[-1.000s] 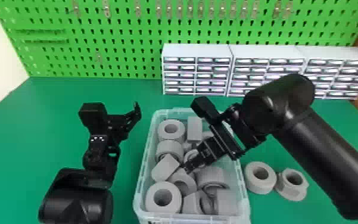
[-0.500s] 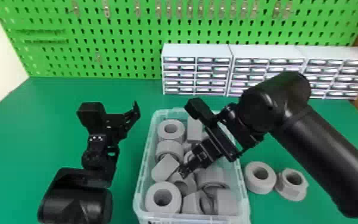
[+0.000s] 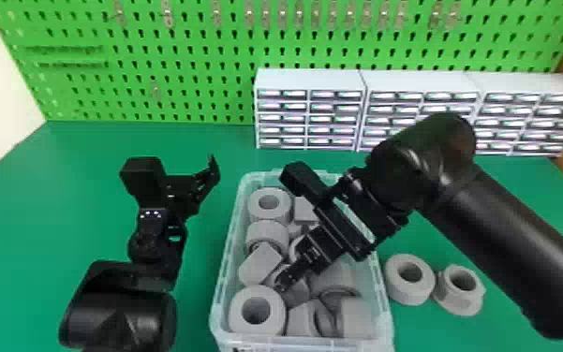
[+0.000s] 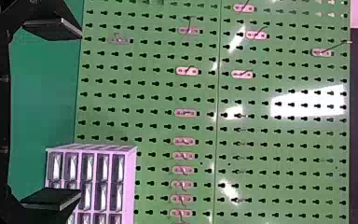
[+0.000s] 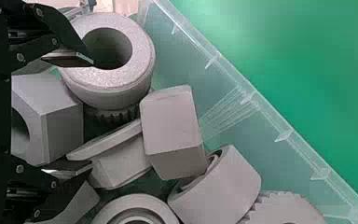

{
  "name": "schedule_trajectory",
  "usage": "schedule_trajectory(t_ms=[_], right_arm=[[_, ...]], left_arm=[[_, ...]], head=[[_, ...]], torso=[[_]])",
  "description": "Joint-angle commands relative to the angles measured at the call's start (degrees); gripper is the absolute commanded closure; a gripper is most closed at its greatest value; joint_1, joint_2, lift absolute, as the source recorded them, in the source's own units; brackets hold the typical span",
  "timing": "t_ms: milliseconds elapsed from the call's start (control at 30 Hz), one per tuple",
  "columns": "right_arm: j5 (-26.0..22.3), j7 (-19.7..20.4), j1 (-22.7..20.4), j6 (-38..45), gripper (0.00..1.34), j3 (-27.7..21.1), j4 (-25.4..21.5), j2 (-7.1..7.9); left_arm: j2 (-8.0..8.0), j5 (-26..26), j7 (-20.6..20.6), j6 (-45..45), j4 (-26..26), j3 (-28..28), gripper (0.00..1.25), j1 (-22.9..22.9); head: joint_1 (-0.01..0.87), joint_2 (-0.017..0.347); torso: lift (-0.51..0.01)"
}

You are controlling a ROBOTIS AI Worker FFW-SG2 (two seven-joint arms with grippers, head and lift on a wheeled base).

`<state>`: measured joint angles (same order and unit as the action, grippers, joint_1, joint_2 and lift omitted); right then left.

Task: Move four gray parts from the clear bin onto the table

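Note:
In the head view my right gripper (image 3: pixel 285 280) is low over the gray parts (image 3: pixel 256 311) inside the clear bin (image 3: pixel 231 253). The right wrist view has that gripper (image 5: pixel 92 113) open, one finger over the hole of a gray ring (image 5: pixel 142 70), with a gray hex nut (image 5: pixel 58 116) lying between the fingers, not visibly clamped. Two gray pieces, a ring (image 3: pixel 409 281) and a flanged nut (image 3: pixel 460 292), rest on the green table right of the bin. My left gripper (image 3: pixel 193 189) stands idle left of the bin; in the left wrist view this gripper (image 4: pixel 80 113) is open and holds nothing.
White drawer cabinets (image 3: pixel 310 79) line the back right of the table (image 3: pixel 36 210), before a green pegboard (image 3: pixel 191 70). The bin's side walls rise close to my right gripper, and its forearm crosses above the table at right.
My right gripper has shifted slightly left and toward the bin's near end, at about the same height. The left arm has barely moved, and the two pieces on the table have stayed put.

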<state>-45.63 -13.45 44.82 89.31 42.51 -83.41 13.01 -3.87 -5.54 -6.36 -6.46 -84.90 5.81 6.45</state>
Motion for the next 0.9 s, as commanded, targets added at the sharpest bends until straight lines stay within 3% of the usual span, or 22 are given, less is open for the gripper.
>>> schedule_trajectory(t_ms=[0,467,700,867], right_arm=[[-0.52,0.0,0.18,-0.19,0.48,0.11,-0.18,0.0],[-1.04,-1.67,0.53,-3.26,0.48,1.96,0.7,-0.09],[7.31,-12.04,1.06,-6.08,0.48,4.33,2.2,-0.97],[8.89,-13.97,1.15,-6.69,0.48,5.12,2.72,-1.14]], left_arm=[[0.0,0.0,-0.05,-0.04,0.0,-0.01,0.1,0.14],[0.0,0.18,-0.14,0.04,0.09,0.34,0.1,1.19],[0.0,0.09,-0.32,-0.04,0.09,0.43,0.1,1.19],[0.0,0.09,-0.32,-0.04,0.09,0.43,0.1,1.28]], head=[[0.693,0.072],[0.693,0.072],[0.693,0.072],[0.693,0.072]], torso=[[-0.052],[-0.052],[-0.052],[-0.052]])
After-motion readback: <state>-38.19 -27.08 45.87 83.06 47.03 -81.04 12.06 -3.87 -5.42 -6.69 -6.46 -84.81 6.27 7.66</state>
